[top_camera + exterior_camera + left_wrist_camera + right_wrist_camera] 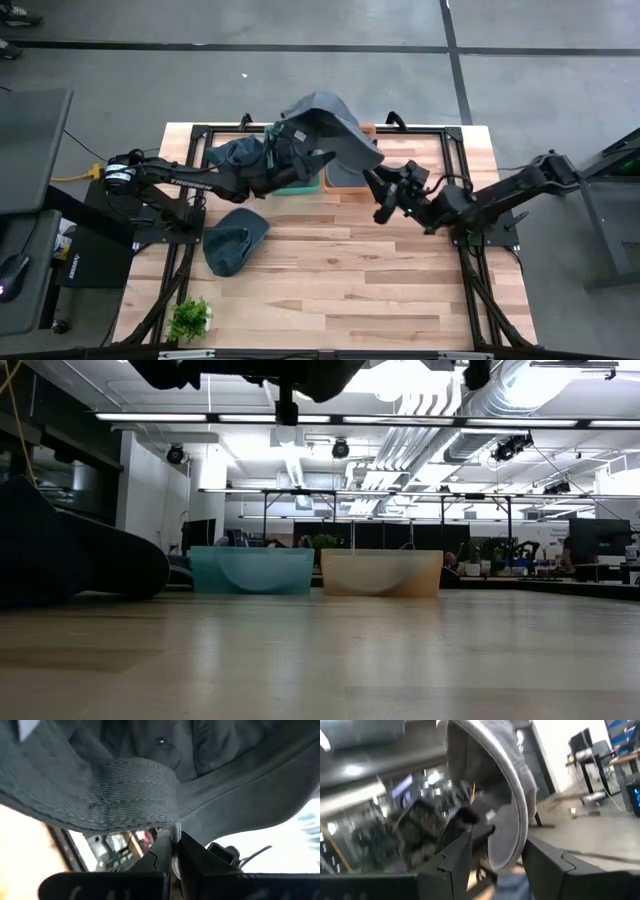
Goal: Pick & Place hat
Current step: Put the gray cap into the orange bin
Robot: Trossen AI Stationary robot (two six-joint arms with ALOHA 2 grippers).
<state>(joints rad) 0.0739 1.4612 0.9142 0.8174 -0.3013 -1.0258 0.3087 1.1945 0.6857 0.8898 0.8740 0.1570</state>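
Table: a pale wooden table (340,280) fills the middle of the high view, with black frame rails along its left, right and upper edges.
Left arm: it enters from the left edge of the table and reaches toward the upper centre of the high view.
Right arm: it enters from the right edge and stretches leftward to just right of centre.
Held hat: a grey cap (335,135) hangs in the air at the upper centre of the high view, above the two bins, its brim spread toward the right.
Hat on table: a dark blue-grey cap (232,240) lies flat left of centre, well apart from the bins; in the low view it is the dark mound at the left edge (70,560).
Third hat: another dark cap (232,155) lies near the table's upper left, partly under the left arm.
Teal bin: a translucent teal bin (252,570) stands left of centre in the low view, just beside the orange one.
Orange bin: a translucent orange bin (381,572) stands right of centre, mostly hidden by the held cap from above.
Left gripper: the left gripper (172,855) is pinched narrow on the edge of the grey cap by its woven strap.
Right gripper: the right gripper (495,847) has its fingers spread apart, with the cap's brim between them.
Plant: a small green plant (190,318) sits at the lower left corner of the table.
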